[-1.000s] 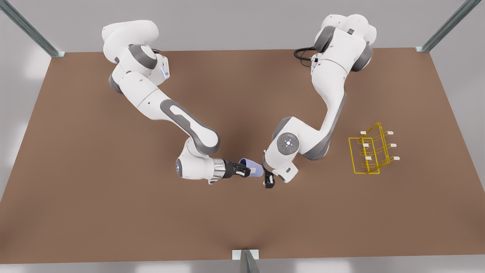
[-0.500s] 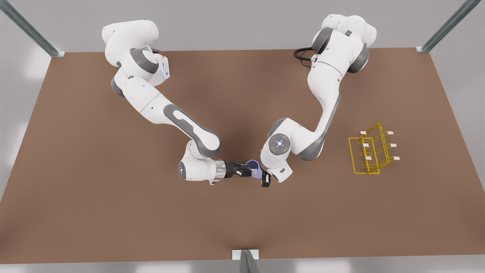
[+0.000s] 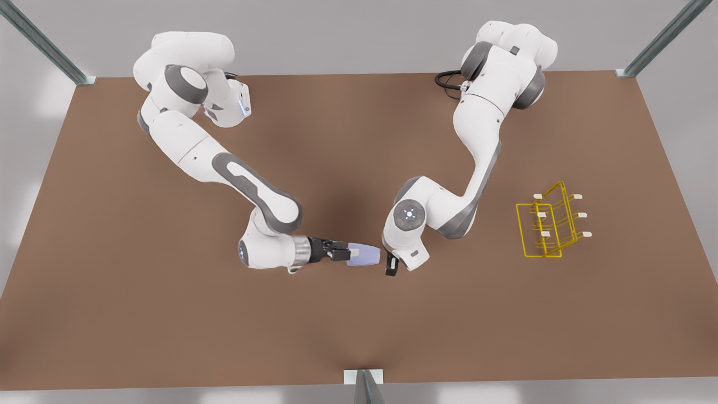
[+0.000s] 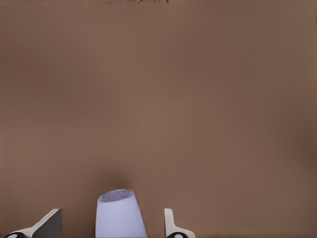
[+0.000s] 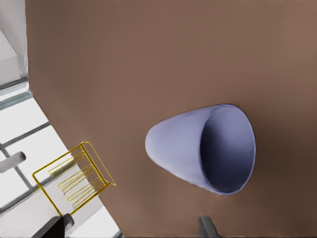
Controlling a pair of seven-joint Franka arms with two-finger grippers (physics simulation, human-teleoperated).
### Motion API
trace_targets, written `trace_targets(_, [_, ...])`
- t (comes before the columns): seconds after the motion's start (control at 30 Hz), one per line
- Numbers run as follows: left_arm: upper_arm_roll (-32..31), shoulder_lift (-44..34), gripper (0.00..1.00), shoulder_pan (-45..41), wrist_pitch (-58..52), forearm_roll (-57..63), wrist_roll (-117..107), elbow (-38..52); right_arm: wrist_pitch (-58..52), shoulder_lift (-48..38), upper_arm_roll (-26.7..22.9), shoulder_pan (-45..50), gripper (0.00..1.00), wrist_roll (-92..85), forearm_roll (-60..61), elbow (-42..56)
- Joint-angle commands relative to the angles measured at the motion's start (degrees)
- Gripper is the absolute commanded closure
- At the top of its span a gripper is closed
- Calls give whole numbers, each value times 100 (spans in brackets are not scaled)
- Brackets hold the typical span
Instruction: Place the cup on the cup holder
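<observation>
The lavender-blue cup (image 3: 364,255) lies on its side near the table's middle. Its rim faces the front view's left and its base faces the yellow wire cup holder (image 3: 539,227), which stands far off on the right. My right gripper (image 3: 340,252), on the front view's left arm, is open just short of the rim. Its wrist view shows the cup (image 5: 178,148) mouth-on and the cup holder (image 5: 74,176) beyond. My left gripper (image 3: 391,268) hangs open over the base end. The cup (image 4: 121,218) shows between its fingers (image 4: 49,223), below them.
Metal posts stand at the far corners (image 3: 620,72) of the brown table. A bracket (image 3: 363,377) sits at the middle of the near edge. A black cable (image 3: 449,81) loops by the base of the front view's right arm. That arm's elbow (image 3: 449,216) hangs between cup and holder.
My right gripper has let go of the cup and pulled back to the front view's left. The cup went from tilted, rim up, to level. My left gripper edged left, closer to it.
</observation>
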Motion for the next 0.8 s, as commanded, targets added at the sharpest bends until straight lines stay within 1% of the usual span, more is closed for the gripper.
trace_targets(0.0, [-1,38,0,-20,63,-51,180,-3,-194,-302,206,-453,0,-128,-161,-415])
trace_targets(0.07, [-10,108,0,-47,81,-51,39,-65,-914,-899,136,-857,0,-146,-644,-670])
trace_targets(0.1, [-10,152,0,-82,151,-51,-312,-65,-1503,-1339,100,-1235,0,-215,-1338,-872])
trace_targets(0.13, [-1,161,0,-99,151,-25,-690,-91,-2065,-2006,-58,-1683,0,-567,-1971,-1154])
trace_targets(0.17, [-1,152,0,-99,160,2,-945,-118,-2689,-2815,-584,-1754,0,-1295,-2244,-1189])
trace_targets(0.2, [-1,152,0,-64,160,-7,-1261,-118,-3357,-3588,-1217,-1649,0,-2060,-2604,-1163])
trace_targets(0.23, [-1,161,0,-73,160,11,-1455,-126,-3762,-4116,-2210,-1052,0,-2668,-2973,-1128])
trace_targets(0.27, [-1,196,0,-82,160,2,-1552,-126,-4157,-4213,-2668,-866,0,-2615,-3254,-724])
trace_targets(0.3, [-1,222,0,-99,256,2,-1745,-126,-4554,-4213,-2677,-1121,0,-2606,-3448,-337])
trace_targets(0.33, [-1,231,0,-99,283,-16,-1763,-109,-4746,-4275,-2633,-1499,0,-2782,-3492,-319])
trace_targets(0.37, [-1,310,0,-161,292,11,-1754,-65,-5037,-4643,-2677,-1526,0,-2826,-3545,-380])
trace_targets(0.4, [-1,354,0,-214,423,11,-1771,-65,-5081,-5407,-3422,-711,0,-2826,-3554,-854])
trace_targets(0.43, [-1,389,0,-249,459,11,-1780,-65,-5195,-5751,-3662,-454,0,-2800,-3414,-925])
trace_targets(0.47, [-1,433,0,-310,494,11,-1807,-47,-5151,-5681,-3653,-454,0,-2730,-3044,-846])
trace_targets(0.53, [-1,486,0,-328,626,11,-1816,-39,-5353,-5628,-3653,-462,0,-2756,-3053,-829])
trace_targets(0.67, [-10,635,0,-407,995,-16,-1815,14,-5319,-5602,-3591,-366,0,-2747,-3062,-759])
trace_targets(0.7, [-10,644,0,-416,1056,-16,-1807,23,-5134,-5216,-3556,-366,0,-2738,-3062,-303])
trace_targets(0.73, [-10,662,0,-425,1206,-16,-1807,23,-5134,-4723,-3538,-147,0,-2712,-3219,261])
trace_targets(0.77, [-10,688,0,-433,1311,-16,-1798,23,-5055,-4714,-3521,91,0,-2220,-3852,402])
